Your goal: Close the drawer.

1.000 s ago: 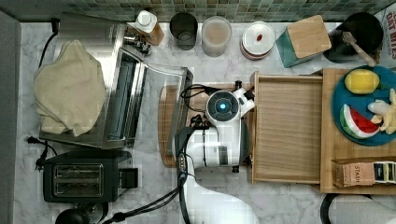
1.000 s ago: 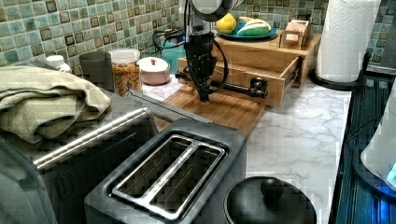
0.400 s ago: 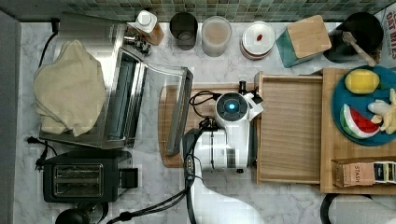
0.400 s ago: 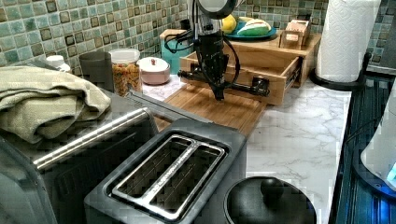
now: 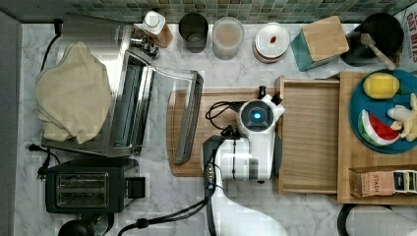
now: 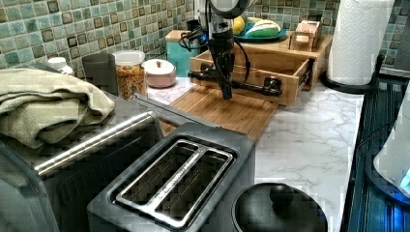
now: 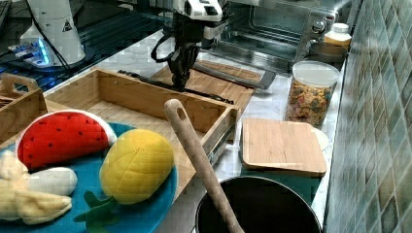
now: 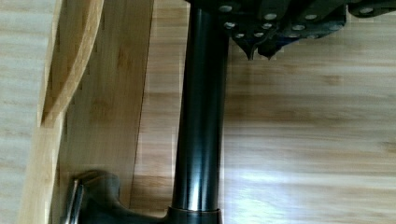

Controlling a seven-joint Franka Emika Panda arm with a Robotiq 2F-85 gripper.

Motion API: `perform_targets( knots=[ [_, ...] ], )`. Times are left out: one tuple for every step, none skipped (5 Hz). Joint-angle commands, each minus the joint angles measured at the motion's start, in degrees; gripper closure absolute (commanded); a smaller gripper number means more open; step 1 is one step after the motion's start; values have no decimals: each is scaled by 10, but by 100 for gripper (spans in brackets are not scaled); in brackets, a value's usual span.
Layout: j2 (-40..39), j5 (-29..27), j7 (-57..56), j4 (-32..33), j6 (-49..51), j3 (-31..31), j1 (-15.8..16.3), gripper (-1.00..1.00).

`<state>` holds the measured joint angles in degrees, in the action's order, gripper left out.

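Note:
The light-wood drawer (image 5: 310, 137) stands partly pulled out of its wooden cabinet toward the top view's left, and its bottom is bare. Along its front runs a black bar handle (image 6: 251, 88). My gripper (image 6: 226, 94) points straight down, shut with nothing in it. It stands just outside the drawer front against the handle (image 7: 145, 80), above the bamboo cutting board (image 5: 216, 147). In the wrist view the fingertips (image 8: 254, 49) are pressed together beside the handle (image 8: 201, 130), with the drawer front (image 8: 107, 116) on the handle's other side. From above, the arm's hand (image 5: 255, 117) covers the fingers.
A toaster oven (image 5: 123, 113) with its glass door (image 5: 177, 118) down overlaps the cutting board. A black toaster (image 5: 83, 189) stands in front. Jars (image 5: 227, 37) line the back wall. On the cabinet top sits a blue plate (image 5: 359, 98) of toy fruit. A paper towel roll (image 6: 360, 38) stands beside it.
My gripper has moved toward the top view's right against the handle, and the drawer has slid a little way into the cabinet with it.

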<state>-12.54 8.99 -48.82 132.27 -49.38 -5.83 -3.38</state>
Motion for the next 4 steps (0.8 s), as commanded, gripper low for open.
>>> perform_targets(
  knots=[
    [27,-52,-135,-24,-77,-115,-169,100],
    [-8,-75,-203,-66,-84,-124,-197,100],
    [-30,-101,-243,-84,-100,-127,-213,100],
    [-41,-115,-258,-87,-130,-120,-223,100]
  ],
)
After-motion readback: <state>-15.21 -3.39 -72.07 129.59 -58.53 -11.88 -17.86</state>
